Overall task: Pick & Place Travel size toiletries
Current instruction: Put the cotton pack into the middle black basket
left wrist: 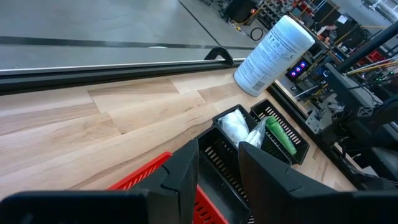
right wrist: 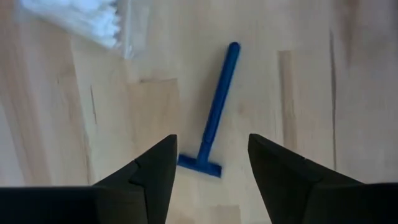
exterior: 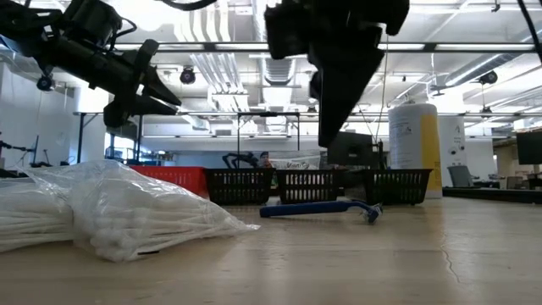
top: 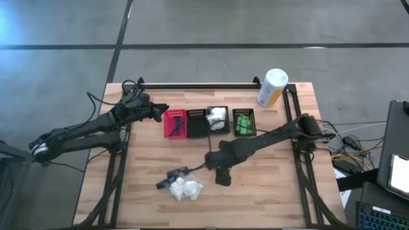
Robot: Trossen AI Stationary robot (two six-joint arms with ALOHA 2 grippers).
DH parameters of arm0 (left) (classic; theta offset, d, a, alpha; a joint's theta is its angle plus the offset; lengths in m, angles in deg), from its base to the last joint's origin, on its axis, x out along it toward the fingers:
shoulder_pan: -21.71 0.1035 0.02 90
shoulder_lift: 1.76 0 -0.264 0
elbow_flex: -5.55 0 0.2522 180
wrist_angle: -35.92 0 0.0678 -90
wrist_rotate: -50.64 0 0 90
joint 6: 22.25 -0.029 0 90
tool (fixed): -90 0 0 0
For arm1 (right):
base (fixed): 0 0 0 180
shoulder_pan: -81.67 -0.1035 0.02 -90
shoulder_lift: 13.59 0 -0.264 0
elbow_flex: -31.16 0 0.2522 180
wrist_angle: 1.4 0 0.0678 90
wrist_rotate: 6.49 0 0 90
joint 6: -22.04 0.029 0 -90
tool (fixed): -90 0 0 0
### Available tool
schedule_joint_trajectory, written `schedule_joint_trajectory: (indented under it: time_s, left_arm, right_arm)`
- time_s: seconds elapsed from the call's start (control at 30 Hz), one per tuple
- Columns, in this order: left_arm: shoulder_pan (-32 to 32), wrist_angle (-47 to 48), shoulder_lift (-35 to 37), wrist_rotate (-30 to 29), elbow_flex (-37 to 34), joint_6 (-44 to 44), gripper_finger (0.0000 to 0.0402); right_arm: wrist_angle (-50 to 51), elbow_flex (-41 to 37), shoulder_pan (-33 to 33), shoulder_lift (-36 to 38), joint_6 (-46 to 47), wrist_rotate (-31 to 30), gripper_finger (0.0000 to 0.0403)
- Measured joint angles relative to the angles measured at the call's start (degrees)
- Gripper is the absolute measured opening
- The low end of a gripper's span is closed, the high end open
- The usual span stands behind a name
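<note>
Right tool: the right tool (right wrist: pixel 210 163) hangs above the worktop (top: pixel 268 185) with its fingers spread, pinching nothing; the blue razor (right wrist: pixel 213 115) lies flat directly below it, its head between the two fingers in the wrist view.
Left tool: the left tool (left wrist: pixel 219 163) waits over the red basket (top: pixel 174 122) at the rear of the worktop, fingers apart and empty.
Task things: white plastic-wrapped bundles (top: pixel 185 188) lie loose near the front edge, just beside the razor; more white bundles (top: pixel 218 115) and green packets (top: pixel 243 121) already sit in the row of black baskets (top: pixel 197 123).
Risk, flat razor: the handle is thin and lies flush on the wood, so I judge the fingers may close above it or skid it sideways if the descent stops short.
Risk, grip point: closing on the head rather than the handle could let the razor pivot and drop on the way up.
Risk, neighbours: a nudge could push the razor under the bundles, or catch their loose wrap.
Risk, placement: the baskets stand touching, so a slightly off release may land in the wrong one; the canister (top: pixel 271 87) stands close behind the basket of green packets.
</note>
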Motion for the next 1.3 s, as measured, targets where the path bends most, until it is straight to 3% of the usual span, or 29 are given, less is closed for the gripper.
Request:
schedule_joint_trajectory:
  time_s: [0.3,0.57,0.77,1.03,1.17,1.3]
  left_arm:
    - [0.0,0.1,0.0,0.0,0.0,0.0,0.012]
    - [0.0,0.2,0.0,0.0,0.0,0.0,0.012]
    - [0.0,0.6,0.0,0.0,0.0,0.0,0.012]
    - [0.0,1.2,-0.2,0.0,0.0,0.0,0.012]
    - [0.0,1.3,-0.3,0.0,0.0,0.0,0.012]
    - [0.0,1.4,-0.3,0.0,0.0,0.0,0.012]
  right_arm:
    - [-22.0,-16.9,0.0,7.9,17.7,0.2,0.0213]
    - [-38.4,-22.2,0.2,5.1,38.7,7.8,0.0224]
    - [-47.4,-22.8,-0.1,1.4,50.6,9.4,0.0234]
    - [-46.8,-14.4,-0.9,-4.8,59.5,10.3,0.0251]
    - [-40.7,-10.1,-1.1,-6.4,62.6,10.0,0.026]
    - [-36.7,-6.2,-1.3,-7.1,62.8,5.6,0.027]
